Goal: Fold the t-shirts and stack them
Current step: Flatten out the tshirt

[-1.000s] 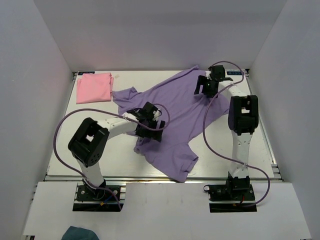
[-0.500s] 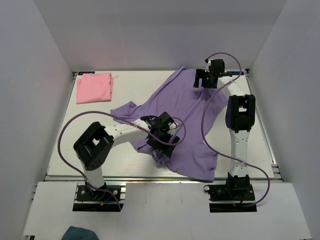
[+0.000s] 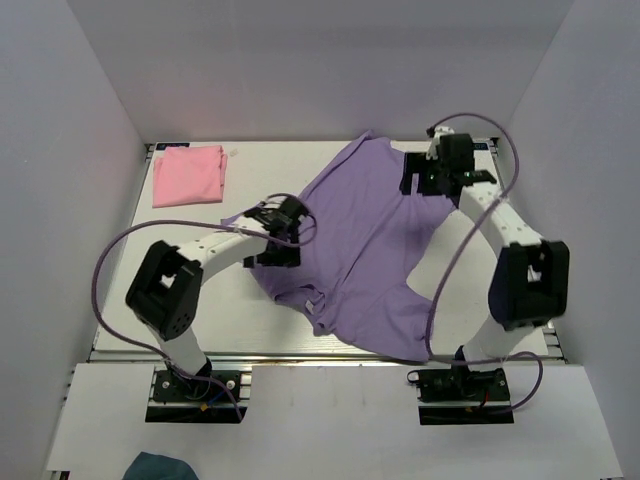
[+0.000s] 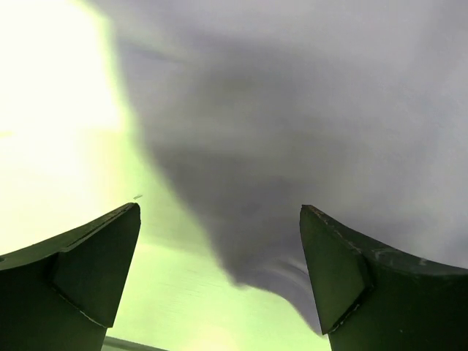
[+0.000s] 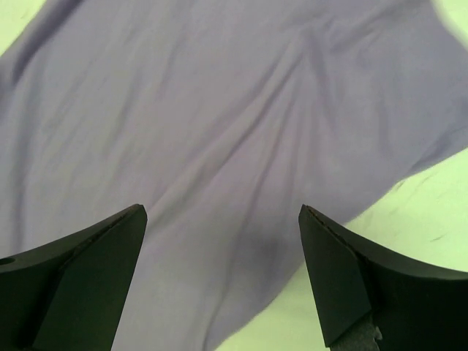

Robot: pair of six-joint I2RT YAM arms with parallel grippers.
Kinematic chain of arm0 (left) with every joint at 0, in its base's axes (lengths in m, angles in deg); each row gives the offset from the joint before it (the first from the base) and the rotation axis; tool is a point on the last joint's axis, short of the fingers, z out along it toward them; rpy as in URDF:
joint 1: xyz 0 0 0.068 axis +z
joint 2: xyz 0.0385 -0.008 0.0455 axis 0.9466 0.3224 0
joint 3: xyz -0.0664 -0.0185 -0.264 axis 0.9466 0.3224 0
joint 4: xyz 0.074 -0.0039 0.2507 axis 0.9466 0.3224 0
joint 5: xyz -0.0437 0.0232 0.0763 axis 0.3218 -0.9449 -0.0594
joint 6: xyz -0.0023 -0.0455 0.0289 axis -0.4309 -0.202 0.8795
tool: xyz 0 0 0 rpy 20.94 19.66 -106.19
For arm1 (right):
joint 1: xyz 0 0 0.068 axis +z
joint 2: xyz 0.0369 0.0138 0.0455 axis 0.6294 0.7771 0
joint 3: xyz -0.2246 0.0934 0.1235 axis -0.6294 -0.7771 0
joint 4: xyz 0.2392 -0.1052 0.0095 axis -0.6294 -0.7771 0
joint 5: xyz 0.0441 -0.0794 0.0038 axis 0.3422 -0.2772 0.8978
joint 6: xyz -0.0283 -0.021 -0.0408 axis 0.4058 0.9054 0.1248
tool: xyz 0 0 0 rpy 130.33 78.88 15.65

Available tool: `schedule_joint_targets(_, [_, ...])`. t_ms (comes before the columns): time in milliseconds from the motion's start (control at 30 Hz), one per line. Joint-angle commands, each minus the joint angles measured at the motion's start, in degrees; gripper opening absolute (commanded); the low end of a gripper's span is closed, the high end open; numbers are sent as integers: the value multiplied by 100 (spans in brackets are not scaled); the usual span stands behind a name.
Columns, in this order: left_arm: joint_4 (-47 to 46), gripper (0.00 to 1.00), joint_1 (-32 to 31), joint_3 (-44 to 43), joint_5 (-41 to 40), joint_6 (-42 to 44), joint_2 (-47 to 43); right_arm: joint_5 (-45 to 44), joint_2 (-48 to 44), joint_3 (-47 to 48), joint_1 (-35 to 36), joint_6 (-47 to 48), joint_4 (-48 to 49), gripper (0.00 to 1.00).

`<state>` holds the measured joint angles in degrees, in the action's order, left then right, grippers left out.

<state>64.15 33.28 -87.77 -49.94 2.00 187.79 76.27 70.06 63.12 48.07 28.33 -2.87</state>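
Lavender t-shirt (image 3: 370, 240) is now spread flatter over the table (image 3: 180, 290), centre-right; the bunching seen a second ago is pulled out. Left gripper (image 4: 219, 212) is moved back to the shirt's left edge, right gripper (image 5: 221, 210) is placed over its far-right part. Both jaws are seen wide open, nothing held. The left wrist view is blurred, so cloth contact is probably absent. Pink t-shirt (image 3: 188, 175) is parked folded, far-left corner. Folding can likely be started.

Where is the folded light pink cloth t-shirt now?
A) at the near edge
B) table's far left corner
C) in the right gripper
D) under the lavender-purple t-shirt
B: the folded light pink cloth t-shirt lies flat at the white table's far left corner.
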Motion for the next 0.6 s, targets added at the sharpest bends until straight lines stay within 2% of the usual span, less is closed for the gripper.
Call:
schedule_joint_targets(0, [64, 100, 791, 300, -484, -514, -834, -29, -723, -1011, 411, 20, -42, 90])
schedule_joint_targets(67, [-278, 100, 1091, 563, -264, -533, -1003, 59, -1179, -1270, 945, 186, -218, 90])
schedule_joint_targets(100, [-375, 100, 1328, 626, 15, -532, -1056, -245, -1251, -1558, 1105, 187, -297, 90])
schedule_joint_targets(200, [-543, 100, 1540, 837, 412, -391, -1056, -239, -1489, -1779, 1999, 134, -509, 90])
schedule_joint_targets(267, [-612, 100, 1725, 986, 606, -339, -846, -248, -1612, -2016, 2301, 134, -753, 90])
schedule_joint_targets(300, [-700, 100, 1726, 1047, 738, -286, -845, -457, -1630, -2087, 2763, 108, -799, 90])
schedule_joint_targets(433, [-1403, 96, 1866, 1267, 1502, -23, -845, -521, -2034, -2606, 3514, 283, -992, 90])
schedule_joint_targets(567, [-1650, 95, 1866, 1478, 1565, 92, -959, -398, -2351, -2896, 4242, 266, -1159, 87])
